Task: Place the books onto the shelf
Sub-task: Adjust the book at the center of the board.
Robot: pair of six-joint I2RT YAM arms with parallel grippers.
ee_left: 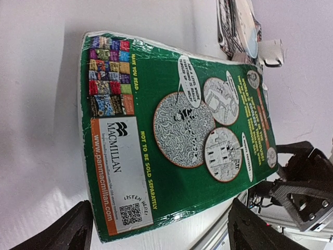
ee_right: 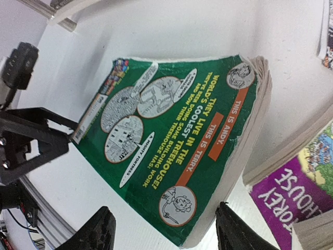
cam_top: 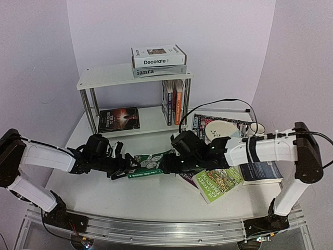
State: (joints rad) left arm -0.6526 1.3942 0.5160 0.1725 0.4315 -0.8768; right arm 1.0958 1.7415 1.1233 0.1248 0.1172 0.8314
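A green Treehouse paperback (cam_top: 151, 165) lies back cover up on the white table between my two grippers. My left gripper (cam_top: 122, 167) is open at its left end; its fingers straddle the barcode corner of the paperback (ee_left: 171, 130) with gaps on both sides. My right gripper (cam_top: 174, 160) is open around the opposite corner of the paperback (ee_right: 177, 151), the page edge close to one fingertip (ee_right: 237, 229). The white shelf (cam_top: 104, 77) stands behind, with "Decorate" (cam_top: 158, 56) and "ianra" (cam_top: 156, 70) stacked on top, a dark book (cam_top: 118, 119) flat on the lower tier, and upright books (cam_top: 174, 101).
More books lie at the right: a green-yellow Treehouse (cam_top: 219, 182) over a purple one (ee_right: 291, 192), and a navy one (cam_top: 263, 172). A patterned placemat with a plate (cam_top: 221, 127) and a white cup (cam_top: 256, 127) sit behind them. The metal rail (cam_top: 156, 229) runs along the near edge.
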